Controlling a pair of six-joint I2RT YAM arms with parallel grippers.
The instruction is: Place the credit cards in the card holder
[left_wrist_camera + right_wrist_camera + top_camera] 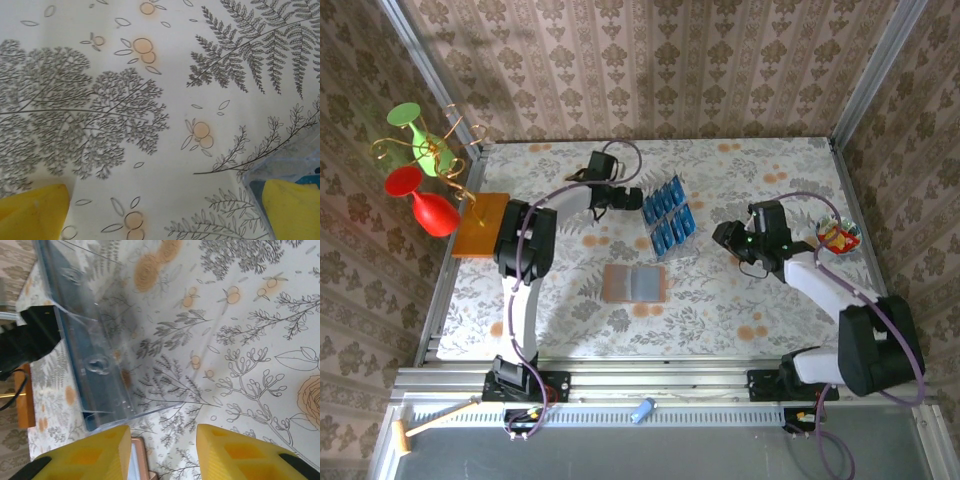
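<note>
Near the middle of the tabletop (770, 170), the credit cards (668, 215) sit in two rows on a clear rack (90, 340). The card holder (634, 283) lies open and flat on the near side of the cards, apart from the rack. My left pincer (625, 199) is at the rack's left edge, jaws fully apart, nothing between them. My right pincer (726, 236) is to the right of the cards, jaws partly apart and empty. An orange-brown board (480, 225) lies at the left edge.
</note>
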